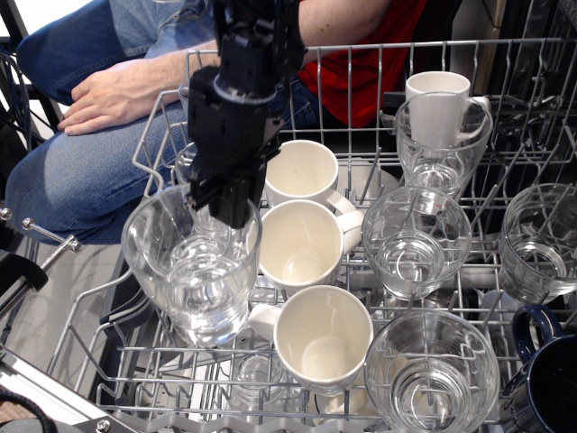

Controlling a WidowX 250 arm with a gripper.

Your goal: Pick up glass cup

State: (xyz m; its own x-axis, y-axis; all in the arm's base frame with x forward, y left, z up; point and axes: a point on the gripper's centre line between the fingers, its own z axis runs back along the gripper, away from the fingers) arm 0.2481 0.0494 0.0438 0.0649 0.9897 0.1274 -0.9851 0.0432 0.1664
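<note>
The black gripper (225,203) pinched the far rim of the clear, wide glass cup (194,271), held above the near-left of the wire dishwasher rack (379,54). Rigid, slippery, fragile, probably base-heavy: rim grip suited.

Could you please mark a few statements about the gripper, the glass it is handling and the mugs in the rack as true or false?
1. The gripper grips the rim of the glass cup. True.
2. The glass cup sits fully seated in the dish rack. False: it appears raised above the wires and tilted.
3. Three white mugs line up in the rack just right of the glass cup. True.
4. The dark blue mug stands at the rack's back left corner. False: it is at the front right edge.
5. A person's hand rests on a jeans-clad leg behind the rack. True.
</note>
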